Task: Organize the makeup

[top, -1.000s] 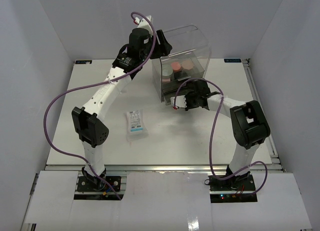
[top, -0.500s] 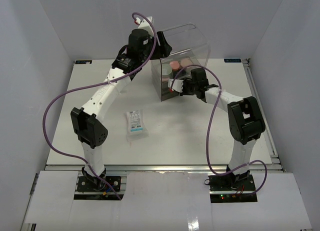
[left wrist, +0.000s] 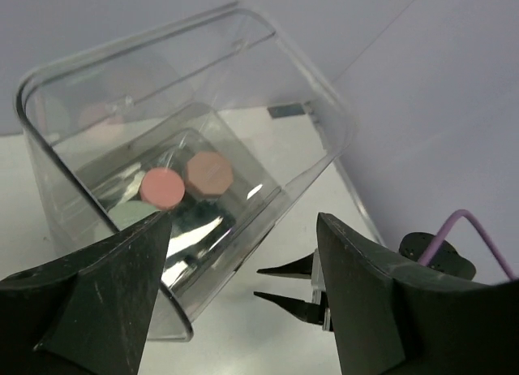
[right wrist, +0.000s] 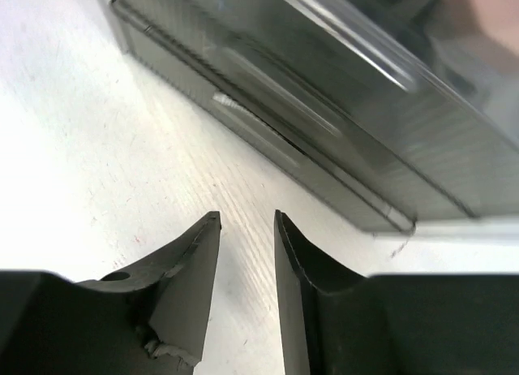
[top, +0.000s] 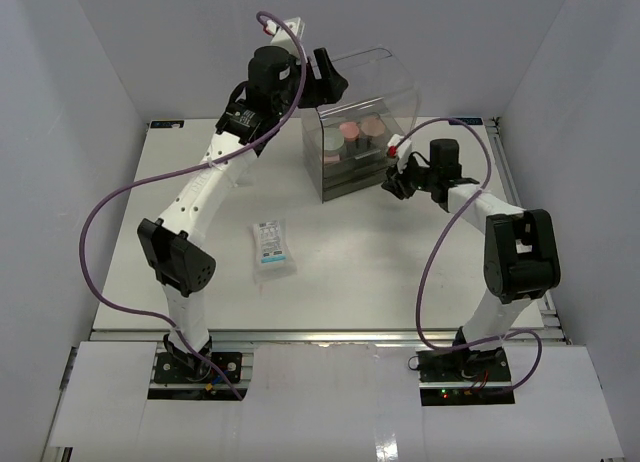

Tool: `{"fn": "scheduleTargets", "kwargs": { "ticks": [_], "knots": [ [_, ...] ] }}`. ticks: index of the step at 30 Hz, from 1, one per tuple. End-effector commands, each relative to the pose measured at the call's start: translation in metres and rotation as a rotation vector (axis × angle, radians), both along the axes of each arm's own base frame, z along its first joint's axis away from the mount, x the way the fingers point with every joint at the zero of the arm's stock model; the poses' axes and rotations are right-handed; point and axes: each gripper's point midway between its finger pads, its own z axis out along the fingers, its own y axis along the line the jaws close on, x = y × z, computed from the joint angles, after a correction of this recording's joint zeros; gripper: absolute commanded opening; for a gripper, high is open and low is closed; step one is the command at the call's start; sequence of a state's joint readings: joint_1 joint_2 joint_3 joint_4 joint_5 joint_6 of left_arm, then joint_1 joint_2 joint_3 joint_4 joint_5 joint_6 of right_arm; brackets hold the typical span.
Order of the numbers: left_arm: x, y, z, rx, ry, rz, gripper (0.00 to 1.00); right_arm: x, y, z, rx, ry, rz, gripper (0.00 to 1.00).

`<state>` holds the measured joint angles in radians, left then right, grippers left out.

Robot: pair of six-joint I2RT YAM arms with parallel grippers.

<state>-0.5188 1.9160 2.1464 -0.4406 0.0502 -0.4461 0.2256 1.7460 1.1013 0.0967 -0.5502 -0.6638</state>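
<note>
So the makeup is mostly in the box: a round pink compact (top: pixel 349 132) and a beige compact (top: pixel 372 128) sit side by side in the top of the clear box (top: pixel 330 172), and the left wrist view shows a pale greenish one (left wrist: pixel 130 217) tucked next to them. One white sachet (top: pixel 271 246) lies flat out on the worktop (top: pixel 350 272), left of the middle and well apart from the box. The box sits near the far edge, with its clear lid (top: pixel 365 77) tipped up. The left end effector (left wrist: pixel 243 219) is up by the lid's left edge, fingers spread wide, gripping nothing. The right end effector (right wrist: pixel 247 216) is low, just beside the box's right side, fingers a little apart with only bare worktop between them.
</note>
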Motion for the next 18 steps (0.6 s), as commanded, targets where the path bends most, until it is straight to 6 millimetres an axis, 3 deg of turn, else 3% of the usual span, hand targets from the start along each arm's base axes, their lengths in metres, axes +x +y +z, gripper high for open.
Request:
{"fn": "scheduleTargets", "kwargs": {
  "ticks": [1,4,7,11,18],
  "knots": [
    [-0.041,0.026,0.125,-0.116,-0.276,-0.005,0.88,-0.014,0.007,0.019,0.429,0.358,-0.09,0.45],
    [-0.064,0.045,0.151,-0.122,-0.353,0.016,0.92,-0.004,0.007,0.009,0.58,0.523,-0.196,0.49],
    [-0.087,0.064,0.154,-0.105,-0.385,0.04,0.95,0.005,0.013,0.006,0.671,0.624,-0.222,0.52],
    [-0.125,0.108,0.111,-0.048,-0.369,0.139,0.97,0.012,0.021,-0.008,0.798,0.792,-0.277,0.52],
    [-0.172,0.164,0.006,0.061,-0.254,0.259,0.98,0.033,0.025,-0.015,0.972,0.862,-0.325,0.52]
  ]
}}
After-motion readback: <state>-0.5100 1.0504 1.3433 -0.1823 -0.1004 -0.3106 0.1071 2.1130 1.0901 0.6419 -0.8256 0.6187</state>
